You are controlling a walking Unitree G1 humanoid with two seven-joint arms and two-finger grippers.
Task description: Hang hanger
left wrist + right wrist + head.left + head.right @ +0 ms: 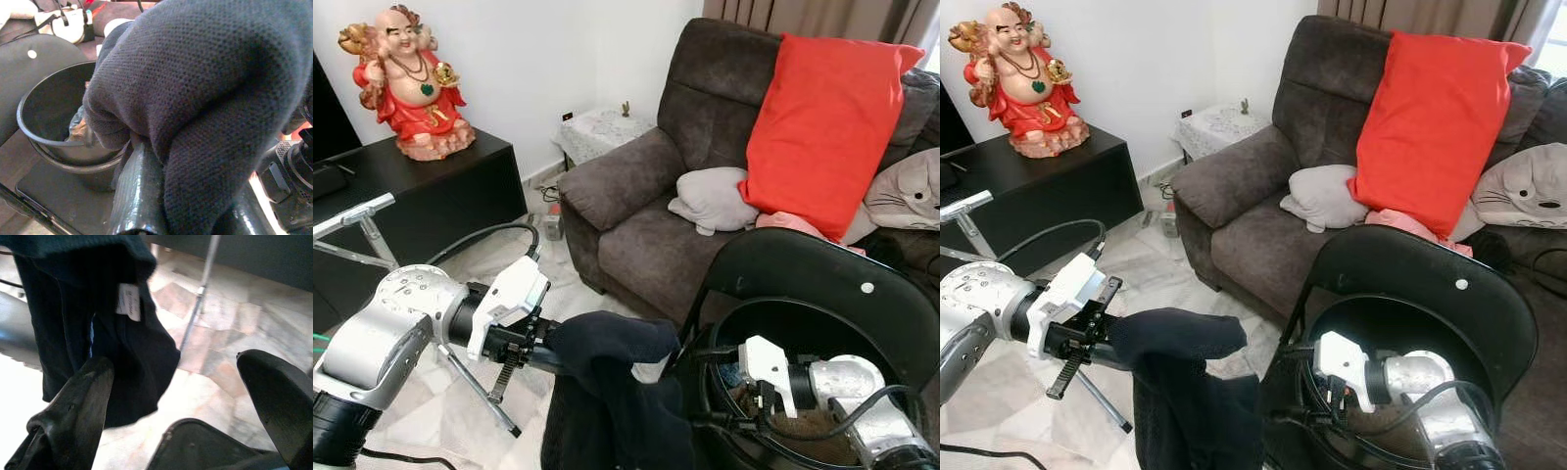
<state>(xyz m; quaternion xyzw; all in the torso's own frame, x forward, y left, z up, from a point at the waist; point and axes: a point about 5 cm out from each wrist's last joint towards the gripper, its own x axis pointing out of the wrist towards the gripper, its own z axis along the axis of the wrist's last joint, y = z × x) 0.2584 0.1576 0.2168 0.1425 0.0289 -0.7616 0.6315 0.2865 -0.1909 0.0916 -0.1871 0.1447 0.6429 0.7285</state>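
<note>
Dark garment (607,392) with unreadable white tag (129,302) drapes left gripper (553,354), grip unclear; right gripper (181,396) gapes.

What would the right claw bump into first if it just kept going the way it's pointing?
Probably the dark garment hanging from the left gripper: the right gripper, fingers open, points straight at it. Depth is unclear; floor tiles lie beyond.

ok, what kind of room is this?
Most likely a home living room: a brown sofa with a red cushion, a figurine on a black cabinet, and a marble-tile floor.
</note>
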